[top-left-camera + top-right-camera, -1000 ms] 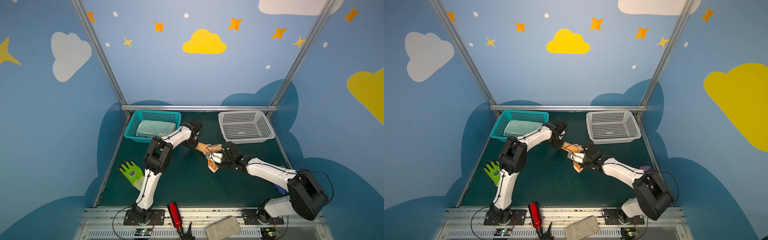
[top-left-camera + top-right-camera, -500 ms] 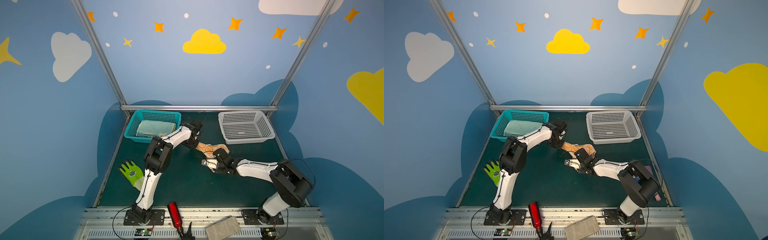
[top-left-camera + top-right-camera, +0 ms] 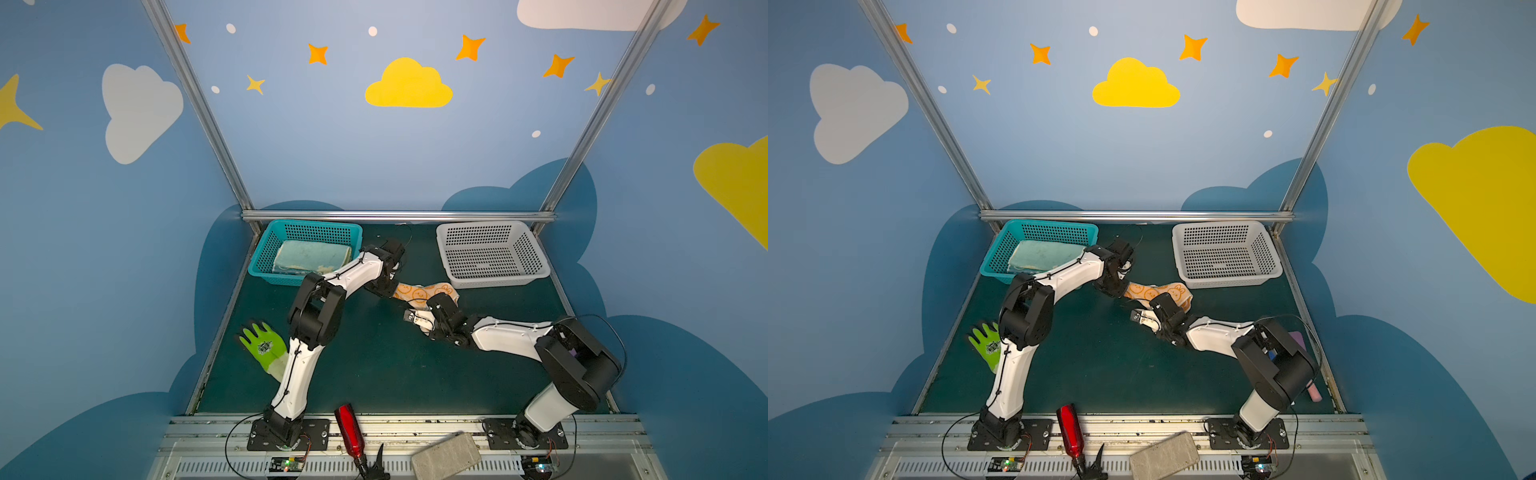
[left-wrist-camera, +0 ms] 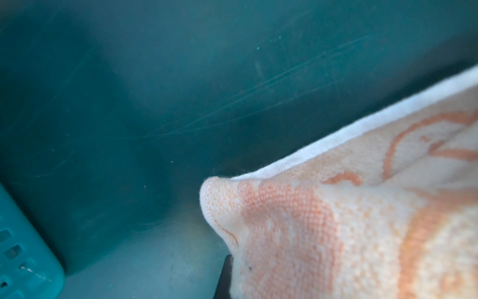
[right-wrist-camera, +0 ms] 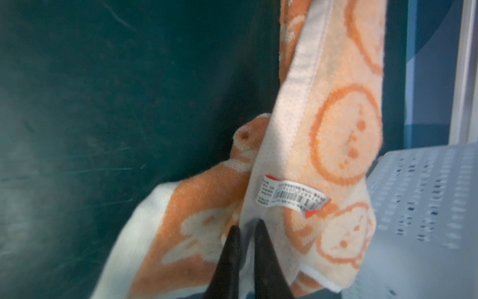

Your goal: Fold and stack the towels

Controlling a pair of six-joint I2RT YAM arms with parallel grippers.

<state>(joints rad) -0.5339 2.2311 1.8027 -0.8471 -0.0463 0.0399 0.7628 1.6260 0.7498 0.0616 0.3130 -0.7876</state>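
Looped terry orange towel (image 5: pixel 336 129), perforated plastic white basket (image 3: pixel 492 253), matt scuffed green tabletop (image 4: pixel 155 103)

The orange towel (image 3: pixel 411 291), patterned with cream rabbit faces, is bunched into a long twisted strip over the bench (image 3: pixel 374 365), its white barcode label (image 5: pixel 292 198) showing. A folded pale yellow and light blue towel (image 3: pixel 311 258) lies flat in the teal basket (image 3: pixel 266 249).

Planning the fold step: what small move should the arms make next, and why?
Probably draw the right gripper away from the left gripper to tauten the orange towel: both are shut on it, yet it lies bunched between them.
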